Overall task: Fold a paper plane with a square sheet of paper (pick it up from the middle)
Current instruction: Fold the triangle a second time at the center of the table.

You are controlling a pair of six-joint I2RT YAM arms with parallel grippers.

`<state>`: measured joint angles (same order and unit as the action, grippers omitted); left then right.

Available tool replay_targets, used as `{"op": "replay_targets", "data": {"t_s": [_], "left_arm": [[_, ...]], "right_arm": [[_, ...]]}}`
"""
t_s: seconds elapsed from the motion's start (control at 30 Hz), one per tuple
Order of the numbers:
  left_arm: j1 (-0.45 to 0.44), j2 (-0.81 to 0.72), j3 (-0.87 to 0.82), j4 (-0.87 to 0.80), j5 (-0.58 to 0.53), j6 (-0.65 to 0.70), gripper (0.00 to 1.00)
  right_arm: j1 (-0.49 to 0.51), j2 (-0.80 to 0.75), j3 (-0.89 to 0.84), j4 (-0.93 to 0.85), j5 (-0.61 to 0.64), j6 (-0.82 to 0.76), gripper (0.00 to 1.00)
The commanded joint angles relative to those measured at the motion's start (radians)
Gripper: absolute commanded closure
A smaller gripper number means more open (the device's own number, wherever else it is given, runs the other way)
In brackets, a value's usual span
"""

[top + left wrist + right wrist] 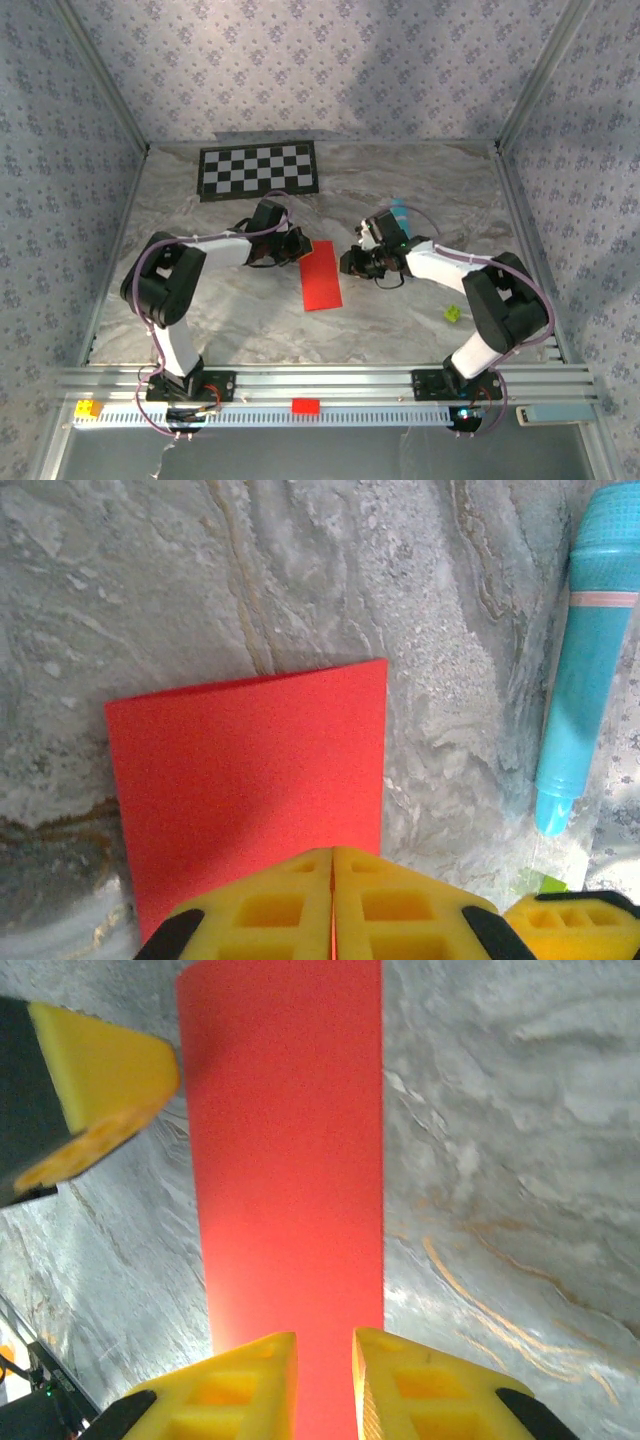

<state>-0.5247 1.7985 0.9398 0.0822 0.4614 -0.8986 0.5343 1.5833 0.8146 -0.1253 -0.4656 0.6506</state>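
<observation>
Top external view: the paper lies flat near the middle of the tabletop as a long, narrow red rectangle, tilted a little, between the two arms. Left wrist view shows one short end of the paper with a clean straight edge and square corners against the marbled surface. Right wrist view shows the paper running lengthwise away from the camera.

The left fingers are pressed together on the paper's edge, with a thin red sliver showing in the seam between the yellow pads. From above, they sit at the strip's far-left corner. The right fingers stand slightly apart – the paper shows through the gap between them – and whether they touch it I cannot tell. From above, they are just beside the strip's right long edge. One left pad also shows at the paper's far corner.

A teal stick lies on the tabletop well to one side of the paper, beyond the right arm's wrist. A checkerboard lies flat at the far edge. A small green piece rests near the right arm. On the front rail sit a red block and a yellow block.
</observation>
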Motion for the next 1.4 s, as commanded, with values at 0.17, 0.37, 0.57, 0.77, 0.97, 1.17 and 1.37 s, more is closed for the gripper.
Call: {"op": "replay_targets", "data": {"t_s": [0.17, 0.37, 0.57, 0.77, 0.97, 1.17, 1.37], "left_arm": [[0.008, 0.07, 0.024, 0.033, 0.051, 0.039, 0.92], [0.01, 0.096, -0.051, 0.049, 0.025, 0.051, 0.93], [0.015, 0.095, -0.093, 0.063, 0.023, 0.056, 0.93], [0.016, 0.099, -0.065, 0.048, 0.036, 0.069, 0.93], [0.015, 0.102, -0.042, 0.03, 0.037, 0.078, 0.94], [0.017, 0.102, -0.041, 0.033, 0.04, 0.074, 0.94], [0.016, 0.102, -0.04, 0.037, 0.047, 0.073, 0.94]], "right_arm": [[-0.003, -0.016, -0.051, -0.012, -0.077, 0.068, 0.76], [0.006, -0.002, -0.098, 0.009, -0.117, 0.133, 0.65], [0.019, 0.021, -0.103, 0.0, -0.144, 0.159, 0.57], [0.029, 0.054, -0.083, 0.038, -0.179, 0.177, 0.56], [0.042, 0.079, -0.076, 0.045, -0.181, 0.187, 0.58], [0.044, 0.071, -0.076, 0.059, -0.19, 0.193, 0.65], [0.037, 0.06, -0.086, 0.086, -0.196, 0.203, 0.66]]}}
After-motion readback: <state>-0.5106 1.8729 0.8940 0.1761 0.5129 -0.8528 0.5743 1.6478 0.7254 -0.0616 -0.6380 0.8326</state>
